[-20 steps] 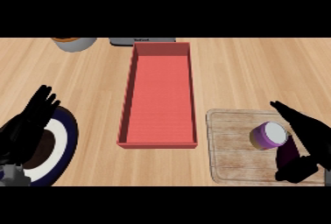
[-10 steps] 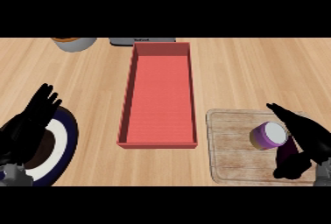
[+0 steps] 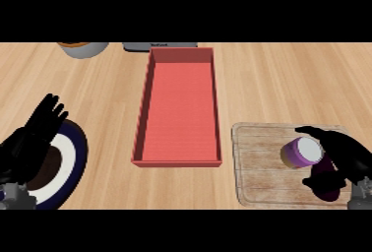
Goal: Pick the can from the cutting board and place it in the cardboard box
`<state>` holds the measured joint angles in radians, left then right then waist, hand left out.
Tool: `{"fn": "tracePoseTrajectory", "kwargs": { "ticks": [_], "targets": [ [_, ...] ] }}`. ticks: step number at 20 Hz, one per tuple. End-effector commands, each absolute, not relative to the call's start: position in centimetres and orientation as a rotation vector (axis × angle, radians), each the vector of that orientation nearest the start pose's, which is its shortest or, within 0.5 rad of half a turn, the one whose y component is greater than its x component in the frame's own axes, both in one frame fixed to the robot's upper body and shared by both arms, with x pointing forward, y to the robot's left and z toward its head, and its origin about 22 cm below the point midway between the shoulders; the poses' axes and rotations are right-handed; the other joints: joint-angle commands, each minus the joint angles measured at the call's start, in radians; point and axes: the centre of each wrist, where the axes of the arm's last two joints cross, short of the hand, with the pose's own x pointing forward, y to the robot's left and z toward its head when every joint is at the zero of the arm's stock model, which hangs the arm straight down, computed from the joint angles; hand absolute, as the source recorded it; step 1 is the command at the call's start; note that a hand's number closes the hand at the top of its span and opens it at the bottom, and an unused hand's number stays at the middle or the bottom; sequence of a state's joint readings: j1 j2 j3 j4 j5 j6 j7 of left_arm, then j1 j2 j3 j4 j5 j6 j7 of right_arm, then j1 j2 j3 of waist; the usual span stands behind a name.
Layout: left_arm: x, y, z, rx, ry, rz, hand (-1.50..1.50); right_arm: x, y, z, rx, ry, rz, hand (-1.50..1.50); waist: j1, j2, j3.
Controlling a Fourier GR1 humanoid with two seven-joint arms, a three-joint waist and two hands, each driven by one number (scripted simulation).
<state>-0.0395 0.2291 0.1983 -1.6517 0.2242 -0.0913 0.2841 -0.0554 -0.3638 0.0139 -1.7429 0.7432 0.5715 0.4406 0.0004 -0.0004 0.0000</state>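
My right hand (image 3: 341, 160) curls around the purple can (image 3: 303, 152), which lies on the cutting board (image 3: 258, 167) at the counter's (image 3: 291, 83) right. The red cardboard box (image 3: 179, 115) beside it holds nothing. My left hand (image 3: 33, 140) rests open over a plate (image 3: 69, 162).

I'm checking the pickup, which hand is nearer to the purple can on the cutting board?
Right. The right hand curls around the can on the cutting board. The left hand rests open over the plate, across the red box.

Bare counter (image 3: 291, 83) between cutting board (image 3: 258, 162) and red box (image 3: 181, 113), its near wall in between.
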Motion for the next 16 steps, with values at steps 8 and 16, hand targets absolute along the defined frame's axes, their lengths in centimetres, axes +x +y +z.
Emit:
{"fn": "tracePoseTrajectory", "kwargs": {
  "ticks": [8, 16],
  "targets": [
    [25.8, 32.4, 5.9, 0.042, -1.43, 0.045, 0.0, 25.8, -29.5, 6.5, -0.76, -1.009, 1.102, 1.5, -0.002, 0.0, 0.0],
    [26.0, 29.3, 6.9, -0.034, -1.489, -0.061, 0.0, 30.8, -13.9, 7.1, -0.882, -0.846, 0.875, 1.5, 0.161, 0.04, -0.005]
  ]
}}
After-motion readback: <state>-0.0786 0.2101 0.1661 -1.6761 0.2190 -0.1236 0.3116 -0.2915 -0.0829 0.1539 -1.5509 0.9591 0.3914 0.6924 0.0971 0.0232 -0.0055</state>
